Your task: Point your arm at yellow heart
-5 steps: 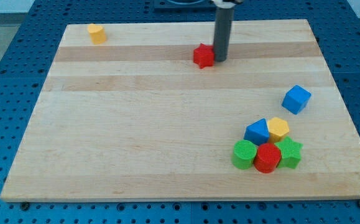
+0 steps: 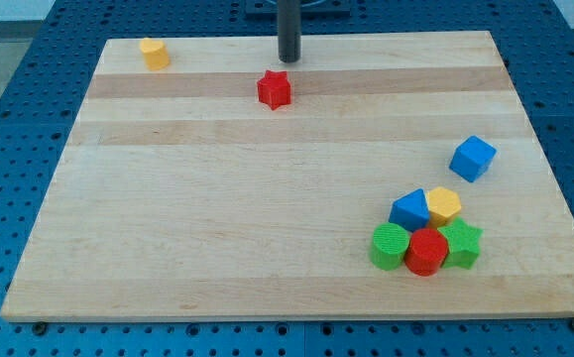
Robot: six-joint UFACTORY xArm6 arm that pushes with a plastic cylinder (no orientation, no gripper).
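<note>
Your worktop (image 2: pixel 267 248) carries two yellow blocks, so the risk is picking the wrong one. The yellow heart (image 2: pixel 153 53), I judge, lies well to the view's left of my tip (image 2: pixel 288 59). The other yellow block (image 2: pixel 444 205) sits far below-right. A loose sweep could nudge the red star (image 2: pixel 275 89) just below my tip. The rod has no hand to open or close.

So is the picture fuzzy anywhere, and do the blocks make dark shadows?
In the camera view, my tip and the rod above it look slightly smeared, while the red star and the blue cube stay sharp; the light is soft and even, so shadows are only faint dark edges under the blocks, and the wooden board shows no strong glare.
</note>
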